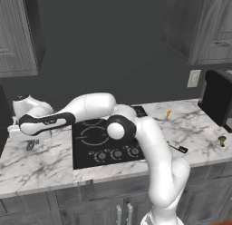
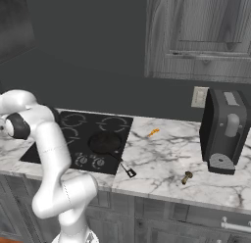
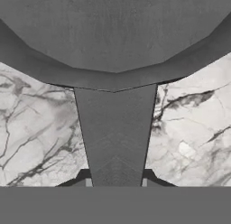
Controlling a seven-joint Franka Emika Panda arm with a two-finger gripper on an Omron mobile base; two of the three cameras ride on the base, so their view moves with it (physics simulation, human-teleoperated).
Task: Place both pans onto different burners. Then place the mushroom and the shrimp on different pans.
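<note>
From the hand camera I see my fingers (image 3: pixel 115 182) closed narrowly on the short straight handle of the dull-grey skillet (image 3: pixel 113 33), which lies on the marble table (image 3: pixel 36 128), its wide shallow bowl spreading beyond the handle. In the left base view my arm reaches far left of the black cooktop (image 1: pixel 97 138). In the right base view, the mushroom (image 2: pixel 187 177) lies nearest on the table, the small black pan (image 2: pixel 105 144) rests on a front burner (image 2: pixel 104 142) with its thin handle over the table, and the orange shrimp (image 2: pixel 154 133) lies farther back, right of the cooktop.
</note>
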